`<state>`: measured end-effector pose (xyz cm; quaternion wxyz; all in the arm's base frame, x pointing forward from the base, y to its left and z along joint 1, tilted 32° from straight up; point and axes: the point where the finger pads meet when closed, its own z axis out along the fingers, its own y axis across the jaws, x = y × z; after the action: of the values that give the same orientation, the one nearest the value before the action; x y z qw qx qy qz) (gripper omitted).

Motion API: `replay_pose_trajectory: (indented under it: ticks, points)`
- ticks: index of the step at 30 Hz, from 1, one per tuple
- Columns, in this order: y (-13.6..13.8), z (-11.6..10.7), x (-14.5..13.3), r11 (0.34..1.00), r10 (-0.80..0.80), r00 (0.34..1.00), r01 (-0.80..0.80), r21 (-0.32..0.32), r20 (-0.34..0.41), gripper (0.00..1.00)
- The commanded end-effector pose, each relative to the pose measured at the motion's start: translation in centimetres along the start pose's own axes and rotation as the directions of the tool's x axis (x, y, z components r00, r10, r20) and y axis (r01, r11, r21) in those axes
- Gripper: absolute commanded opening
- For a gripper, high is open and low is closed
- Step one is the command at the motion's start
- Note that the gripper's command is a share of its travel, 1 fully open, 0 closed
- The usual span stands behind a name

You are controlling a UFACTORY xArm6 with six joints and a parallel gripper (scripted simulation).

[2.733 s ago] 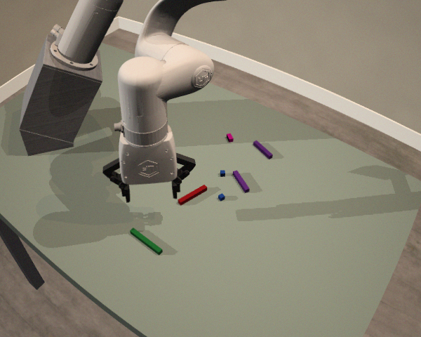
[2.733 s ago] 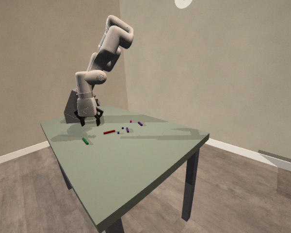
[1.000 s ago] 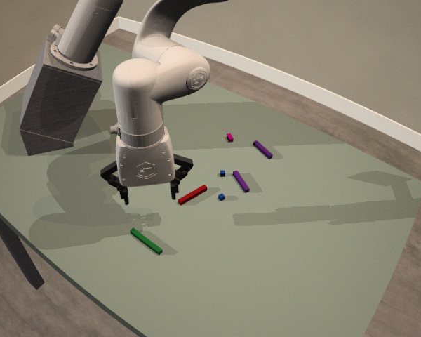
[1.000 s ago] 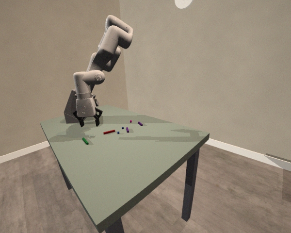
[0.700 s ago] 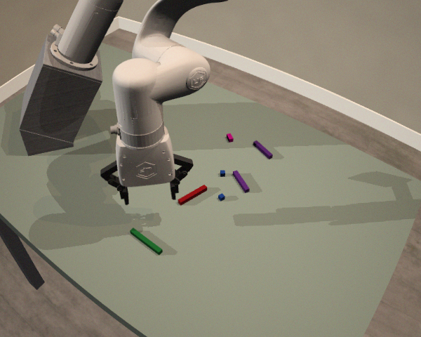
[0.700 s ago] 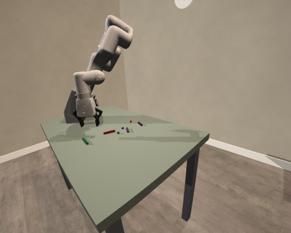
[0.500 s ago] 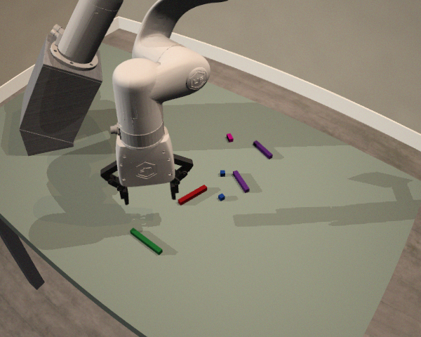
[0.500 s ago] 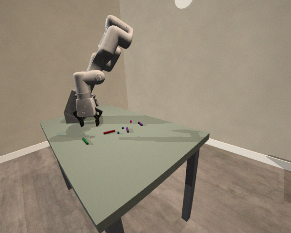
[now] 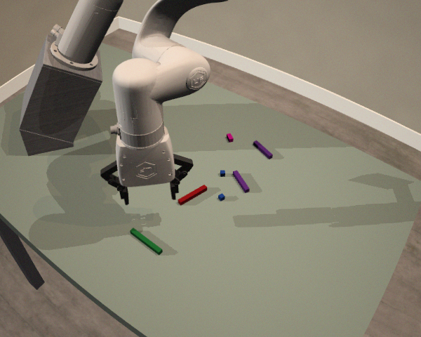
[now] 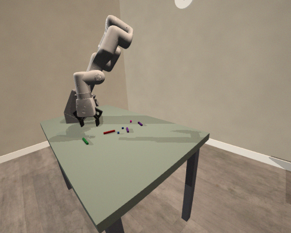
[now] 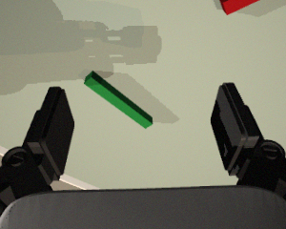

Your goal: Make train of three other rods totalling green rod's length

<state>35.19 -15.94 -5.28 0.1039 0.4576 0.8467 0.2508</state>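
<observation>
Jaws of the gripper point(image 9: 149, 201) point(image 10: 89, 124) point(image 11: 142, 126) wide, nothing between. Purple rod point(image 9: 241, 181) point(image 10: 127, 129) lies mid-table, well in from the edges; probably light, stiff; grip mid-length, across its sides.

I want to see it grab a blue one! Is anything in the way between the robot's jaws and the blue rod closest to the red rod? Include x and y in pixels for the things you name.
Yes, maybe: the red rod point(image 9: 192, 194) point(image 10: 109, 132) point(image 11: 238, 5) lies between the open jaws and that blue rod point(image 9: 221, 197) point(image 10: 118, 132).

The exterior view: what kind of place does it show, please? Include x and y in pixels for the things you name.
Probably a plain room set up for robot work: a robot arm point(image 9: 142, 104) point(image 10: 84, 85) over a green table point(image 9: 239, 272) point(image 10: 120, 170), bare walls, wood-look floor point(image 10: 228, 195).
</observation>
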Motion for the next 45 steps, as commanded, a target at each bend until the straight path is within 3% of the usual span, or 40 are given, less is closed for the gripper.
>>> replay_pose_trajectory:
  ticks: [1, 16, 25, 29, 42, 45]
  points:
    - [0.0, -0.1, -0.1, 1.0, 0.0, 1.0, 0.0, 0.0, 0.002, 1.0]
    - [0.1, -0.1, -0.1, 1.0, 0.008, 1.0, -0.008, 0.0, 0.002, 1.0]
    - [1.4, -0.1, 0.4, 0.992, 0.13, 0.992, -0.13, 0.005, 0.003, 1.0]
    - [2.9, 0.0, 1.0, 0.964, 0.267, 0.964, -0.267, 0.01, 0.005, 1.0]
    - [5.4, -0.1, 2.1, 0.873, 0.488, 0.873, -0.488, 0.013, 0.01, 1.0]
    - [6.5, -0.1, 2.7, 0.818, 0.576, 0.818, -0.576, 0.013, 0.013, 1.0]
